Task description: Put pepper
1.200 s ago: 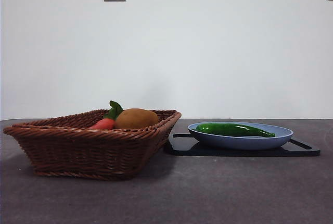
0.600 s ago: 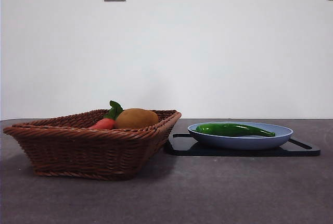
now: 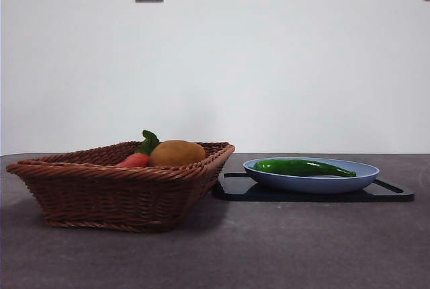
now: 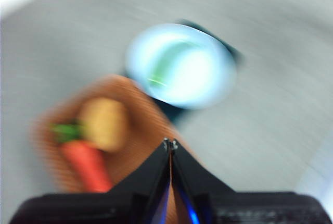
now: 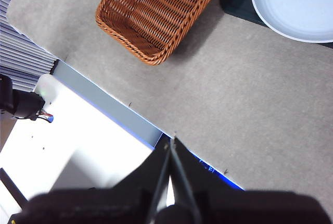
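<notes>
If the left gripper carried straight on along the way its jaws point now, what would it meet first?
Probably the wicker basket: the left gripper, jaws shut, has its tip over the basket's side nearest the blue plate. The picture is motion-blurred and depth is unclear, so this is a guess.

No object moved since earlier, front view shifted a hair rightward

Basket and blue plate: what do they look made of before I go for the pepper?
Basket: woven wicker or rattan, brown, matte, with visible strand weave. Blue plate: smooth, probably plastic or glazed ceramic; can't tell which. Pepper: glossy skin, highlights hint at plastic.
</notes>
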You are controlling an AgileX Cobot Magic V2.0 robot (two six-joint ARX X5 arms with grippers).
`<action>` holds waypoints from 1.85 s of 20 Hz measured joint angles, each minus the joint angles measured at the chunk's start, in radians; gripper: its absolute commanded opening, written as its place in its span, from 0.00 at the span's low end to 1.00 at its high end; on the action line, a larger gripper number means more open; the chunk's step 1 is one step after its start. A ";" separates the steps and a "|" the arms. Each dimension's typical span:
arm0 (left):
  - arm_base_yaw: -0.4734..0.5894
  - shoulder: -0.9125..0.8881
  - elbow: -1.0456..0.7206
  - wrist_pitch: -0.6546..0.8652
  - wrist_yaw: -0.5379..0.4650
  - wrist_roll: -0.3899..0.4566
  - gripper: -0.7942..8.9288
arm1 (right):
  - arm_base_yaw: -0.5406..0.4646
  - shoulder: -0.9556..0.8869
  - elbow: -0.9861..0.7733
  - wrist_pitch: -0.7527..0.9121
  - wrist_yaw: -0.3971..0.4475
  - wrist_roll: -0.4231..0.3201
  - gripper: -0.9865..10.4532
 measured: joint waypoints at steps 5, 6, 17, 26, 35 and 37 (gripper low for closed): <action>0.205 -0.171 0.000 0.161 -0.012 0.024 0.09 | 0.000 0.000 0.000 0.000 0.000 0.000 0.10; 0.264 -0.209 0.000 0.168 -0.013 0.026 0.09 | 0.000 0.000 0.000 0.000 0.000 0.000 0.10; 0.677 -0.733 -0.608 0.640 -0.013 0.050 0.09 | -0.001 0.000 0.000 0.000 0.000 0.000 0.10; 0.734 -1.113 -1.319 0.939 -0.014 -0.005 0.09 | -0.001 0.000 0.000 0.000 0.000 0.000 0.10; 0.761 -1.241 -1.556 0.938 -0.017 -0.072 0.09 | -0.001 0.000 0.000 0.000 0.000 0.000 0.10; 0.761 -1.244 -1.581 0.938 -0.016 -0.075 0.09 | -0.001 0.000 0.000 0.000 0.000 0.000 0.10</action>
